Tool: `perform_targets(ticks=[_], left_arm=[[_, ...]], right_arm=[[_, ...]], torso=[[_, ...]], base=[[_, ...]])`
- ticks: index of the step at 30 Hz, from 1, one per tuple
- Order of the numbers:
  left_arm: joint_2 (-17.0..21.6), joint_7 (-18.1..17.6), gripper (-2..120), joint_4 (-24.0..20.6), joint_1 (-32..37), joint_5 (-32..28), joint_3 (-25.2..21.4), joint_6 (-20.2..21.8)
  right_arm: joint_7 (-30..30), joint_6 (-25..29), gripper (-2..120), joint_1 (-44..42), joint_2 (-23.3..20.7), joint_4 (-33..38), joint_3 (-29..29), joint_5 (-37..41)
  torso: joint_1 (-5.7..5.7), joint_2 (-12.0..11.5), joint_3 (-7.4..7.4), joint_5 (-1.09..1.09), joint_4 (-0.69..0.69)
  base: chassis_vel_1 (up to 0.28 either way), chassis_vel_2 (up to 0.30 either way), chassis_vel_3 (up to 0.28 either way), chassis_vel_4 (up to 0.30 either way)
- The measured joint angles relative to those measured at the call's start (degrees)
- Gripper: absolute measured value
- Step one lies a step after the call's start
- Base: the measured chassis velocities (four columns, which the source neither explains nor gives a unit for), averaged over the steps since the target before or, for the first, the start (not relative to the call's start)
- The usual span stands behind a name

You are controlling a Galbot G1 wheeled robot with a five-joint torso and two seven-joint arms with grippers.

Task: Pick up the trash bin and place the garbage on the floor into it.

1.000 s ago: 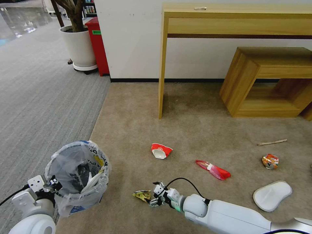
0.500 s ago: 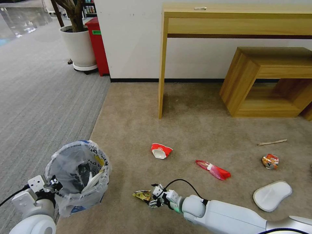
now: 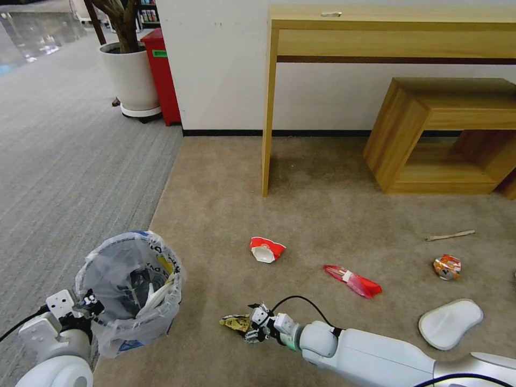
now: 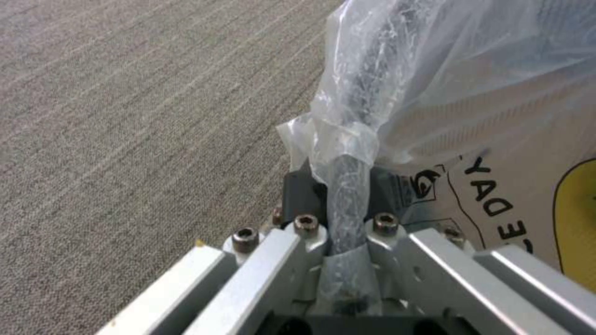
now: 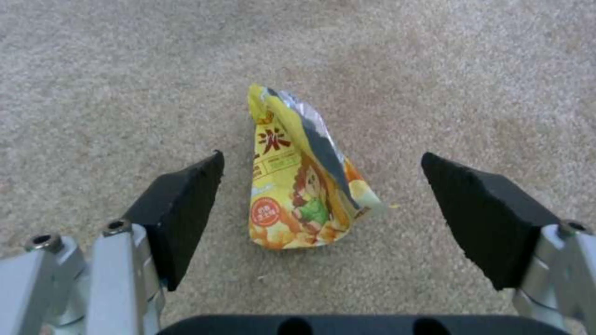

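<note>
From my station I saw the left gripper [image 3: 88, 307] clamped tight on the rim of the trash bin [image 3: 129, 290], its jaws pinching the crinkled plastic liner [image 4: 348, 139] against the edge; the bin hung at the robot's lower left, over the seam where the grey carpet [image 3: 70, 161] met the beige carpet [image 3: 322, 215], with some white scraps already inside. The right gripper [image 3: 248, 325] sat low at the floor with its jaws spread wide and holding nothing, the two black pads [image 5: 180, 204] standing either side of a yellow snack wrapper [image 5: 304, 186] that lay flat on the carpet between them, touching neither as far as I could tell. Farther out lay the rest of the garbage: a crushed red and white paper cup [image 3: 266, 249], a red wrapper [image 3: 353, 280], a crumpled orange can [image 3: 447, 267], a wooden stick [image 3: 450, 235] and a white slipper [image 3: 450, 323] near the right arm. A wooden desk [image 3: 387, 37] and a low wooden bench [image 3: 446, 134] stood against the wall beyond.
</note>
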Motion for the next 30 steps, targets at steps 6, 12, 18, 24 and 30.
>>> perform_targets(ticks=[6, 12, 18, 24, 30], left_arm=[[-0.04, 0.00, 0, -0.26, 0.22, 0.00, -0.03, 0.03], [-0.04, -0.02, 0, -0.45, 0.51, -0.01, -0.20, 0.04], [-0.06, -0.03, 0, -0.69, 0.70, -0.02, -0.23, 0.04], [-0.11, -0.03, 0, -1.05, 0.95, -0.03, -0.23, 0.04], [-0.31, -0.03, 0, -1.17, 1.07, -0.02, -0.25, 0.04]], right_arm=[[-0.11, 0.79, 80, 0.01, 0.74, -1.20, -0.61, 0.04], [-0.48, 1.62, 78, 0.04, 1.34, -1.94, -1.26, 0.15], [-0.66, 2.05, 78, 0.05, 1.66, -2.59, -1.61, 0.18], [-0.83, 2.39, 78, -0.04, 2.07, -3.46, -1.79, 0.17], [-1.04, 2.81, 78, -0.31, 2.37, -4.17, -1.69, -0.02]], torso=[[0.00, 0.00, 0.00, 0.00, 0.00], [0.00, 0.00, 0.00, 0.00, 0.00], [0.00, 0.00, 0.00, 0.00, 0.00], [0.00, 0.00, 0.00, 0.00, 0.00], [0.00, 0.00, 0.00, 0.00, 0.00]], base=[[0.000, 0.000, 0.000, 0.000], [0.000, 0.000, 0.000, 0.000], [0.000, 0.000, 0.000, 0.000], [0.000, 0.000, 0.000, 0.000], [0.000, 0.000, 0.000, 0.000]])
